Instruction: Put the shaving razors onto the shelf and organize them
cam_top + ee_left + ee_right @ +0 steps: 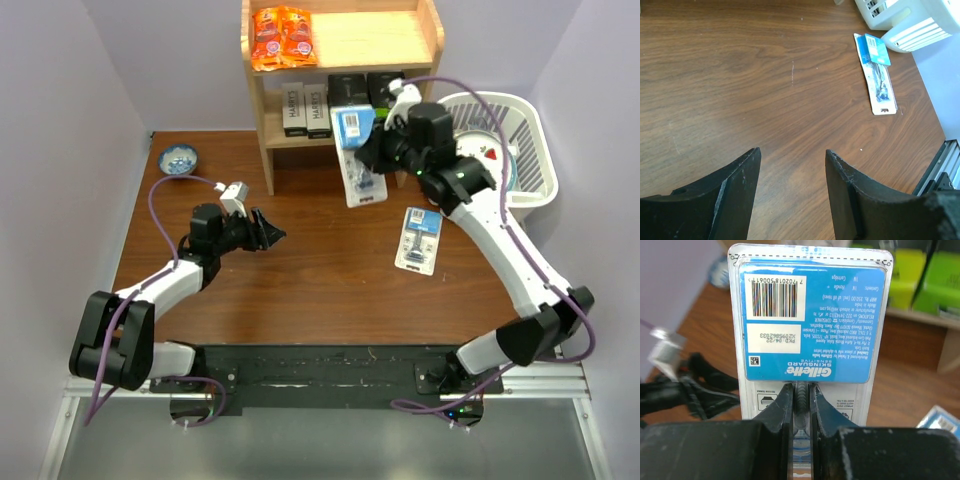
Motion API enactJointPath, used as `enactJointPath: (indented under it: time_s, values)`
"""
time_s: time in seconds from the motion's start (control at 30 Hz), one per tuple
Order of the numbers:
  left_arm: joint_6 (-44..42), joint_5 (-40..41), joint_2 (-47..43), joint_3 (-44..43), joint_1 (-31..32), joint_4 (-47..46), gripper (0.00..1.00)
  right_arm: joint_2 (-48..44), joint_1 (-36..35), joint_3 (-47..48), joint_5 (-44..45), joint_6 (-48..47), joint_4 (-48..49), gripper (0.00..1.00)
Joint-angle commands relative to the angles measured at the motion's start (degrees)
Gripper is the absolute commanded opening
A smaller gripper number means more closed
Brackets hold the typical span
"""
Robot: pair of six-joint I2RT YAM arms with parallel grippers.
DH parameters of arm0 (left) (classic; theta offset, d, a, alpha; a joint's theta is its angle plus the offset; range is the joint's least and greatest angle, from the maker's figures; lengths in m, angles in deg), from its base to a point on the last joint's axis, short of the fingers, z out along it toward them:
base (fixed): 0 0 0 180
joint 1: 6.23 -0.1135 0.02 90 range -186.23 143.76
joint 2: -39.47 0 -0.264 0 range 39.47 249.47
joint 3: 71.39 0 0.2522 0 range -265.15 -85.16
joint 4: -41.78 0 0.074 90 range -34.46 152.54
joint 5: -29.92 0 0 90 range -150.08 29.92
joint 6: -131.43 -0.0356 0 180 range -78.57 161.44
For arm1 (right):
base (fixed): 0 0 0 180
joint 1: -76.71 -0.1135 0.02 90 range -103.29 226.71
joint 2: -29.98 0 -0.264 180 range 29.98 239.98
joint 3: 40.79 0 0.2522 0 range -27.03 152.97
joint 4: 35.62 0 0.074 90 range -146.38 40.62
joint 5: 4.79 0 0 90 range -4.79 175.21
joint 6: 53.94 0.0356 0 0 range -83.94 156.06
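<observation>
My right gripper (372, 152) is shut on a clear blister razor card with a blue header (356, 150), held in the air just in front of the wooden shelf (262, 110). In the right wrist view the card (807, 325) fills the middle, pinched at the razor handle between my fingers (785, 405). A second blister card (420, 239) lies flat on the table; it also shows in the left wrist view (876, 71). Two HARRY'S boxes (305, 108) and black boxes with lime-green ends (362, 88) stand on the lower board. My left gripper (270, 233) is open and empty above the table.
Orange snack packets (283, 37) lie on the shelf's top board. A white slatted basket (515, 140) stands at the right, beside the right arm. A small blue bowl (180, 158) sits at the far left of the brown table (300, 290).
</observation>
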Motion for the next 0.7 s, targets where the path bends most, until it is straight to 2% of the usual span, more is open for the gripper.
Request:
enactJointPath:
  time_s: [0.0,0.23,0.33,0.67]
  values:
    - [-2.25,0.03,-0.47,-3.56,-0.62,-2.56,0.59,-0.34,-0.32,8.17,-6.42,-2.13,1.49,0.0]
    - [-3.83,-0.05,-1.96,-2.43,-1.24,-1.68,0.59,13.36,-0.32,32.22,2.09,-4.67,5.45,0.0]
    - [-4.18,-0.31,-3.37,-0.93,-1.68,-0.98,0.59,19.43,-0.23,39.18,6.05,-5.12,7.56,0.0]
    - [-5.24,-0.93,-6.18,1.62,-3.79,0.61,0.59,31.21,-0.23,52.48,12.74,-8.89,16.7,0.0]
